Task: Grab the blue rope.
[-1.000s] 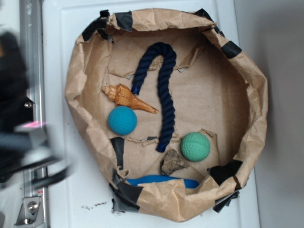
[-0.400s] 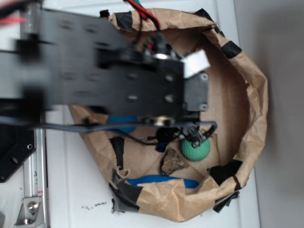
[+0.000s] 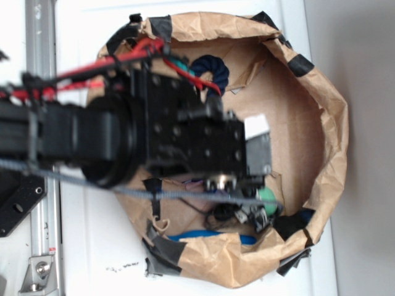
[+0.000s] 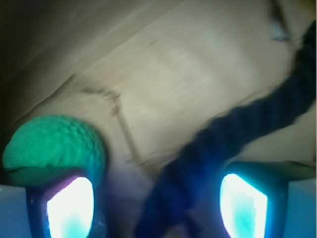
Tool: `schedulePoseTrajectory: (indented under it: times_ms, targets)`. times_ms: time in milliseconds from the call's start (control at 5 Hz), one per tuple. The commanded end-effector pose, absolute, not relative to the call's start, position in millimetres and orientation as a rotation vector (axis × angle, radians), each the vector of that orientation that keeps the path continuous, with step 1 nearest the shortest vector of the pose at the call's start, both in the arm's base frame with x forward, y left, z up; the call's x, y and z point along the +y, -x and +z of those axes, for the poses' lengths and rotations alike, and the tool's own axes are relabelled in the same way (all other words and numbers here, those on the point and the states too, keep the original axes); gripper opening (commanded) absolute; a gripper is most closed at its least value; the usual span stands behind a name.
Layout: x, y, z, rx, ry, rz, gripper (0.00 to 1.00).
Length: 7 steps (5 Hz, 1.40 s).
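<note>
Gripper [image 4: 158,208] is spread wide w/ the blue rope [image 4: 237,134] running diagonally between its fingers [image 4: 69,208], low in the paper-lined basket [image 3: 327,111]; nothing clamped yet. Risk: the green ball [image 4: 52,144] sits just beside the left-in-view finger, so closing or dropping further could nudge it or pinch it instead. Rope also lies nearer one pad, so an off-centre squeeze may let the strand roll out.

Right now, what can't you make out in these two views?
- Exterior: the arm hides most of the rope, and the claw itself.
- Wrist: the rope is blurred and cut off by the frame edge; whether the claw touches it is unclear.
- Green ball: partly behind a finger.
</note>
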<state>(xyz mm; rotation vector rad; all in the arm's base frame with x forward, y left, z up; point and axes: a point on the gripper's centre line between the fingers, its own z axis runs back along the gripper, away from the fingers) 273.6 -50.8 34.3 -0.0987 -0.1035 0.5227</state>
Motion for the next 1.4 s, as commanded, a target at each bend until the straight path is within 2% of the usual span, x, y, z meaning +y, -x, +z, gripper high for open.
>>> schedulePoseTrajectory:
  times_ms: [0, 200, 400, 600, 800, 1000, 1200]
  targets:
    - [-67, -290, 24, -0.11, 0.156, 0.474, 0.0]
    - [-67, -282, 26, -0.102, 0.097, 0.444, 0.0]
    - [-56, -275, 49, -0.17, 0.048, 0.407, 0.0]
    - [-22, -270, 98, -0.325, 0.007, 0.409, 0.0]
    - [4, -259, 146, -0.404, 0.045, 0.474, 0.0]
    - [13, -253, 150, -0.378, 0.021, 0.589, 1.0]
    - [15, -256, 136, -0.328, 0.059, 0.613, 1.0]
